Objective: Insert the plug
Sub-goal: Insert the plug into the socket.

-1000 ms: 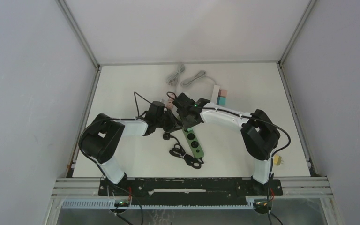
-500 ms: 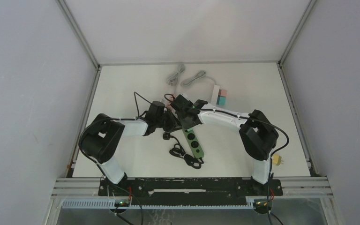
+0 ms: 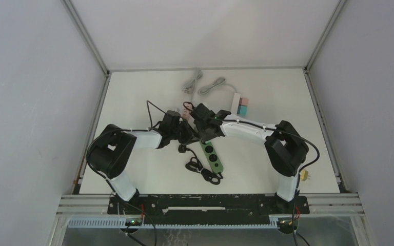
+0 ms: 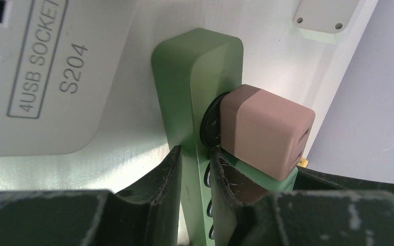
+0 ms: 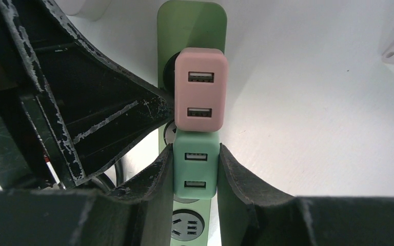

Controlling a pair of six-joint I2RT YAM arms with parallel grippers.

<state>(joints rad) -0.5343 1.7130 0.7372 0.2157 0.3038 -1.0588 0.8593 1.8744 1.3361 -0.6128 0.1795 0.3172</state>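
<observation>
Nudged slightly rightward since half a second ago, the right arm hangs over the green power strip (image 3: 214, 155) on the counter (image 3: 133, 97). The left claw (image 4: 196, 160) pinches the strip's edge. The right claw (image 5: 195, 160) clamps the mint two-port USB plug (image 5: 195, 177) at the second socket, touching the pink plug (image 5: 201, 89).

On my left wrist feed, the only lettering I can read is "4USB SOCKET" inside an outlined frame and "S204" beside it, printed grey on the white USB block (image 4: 90, 120).

Mint USB plug (image 5: 195, 164) upright at second socket of green power strip (image 5: 192, 23); touches pink USB plug (image 5: 201, 89) in end socket.
</observation>
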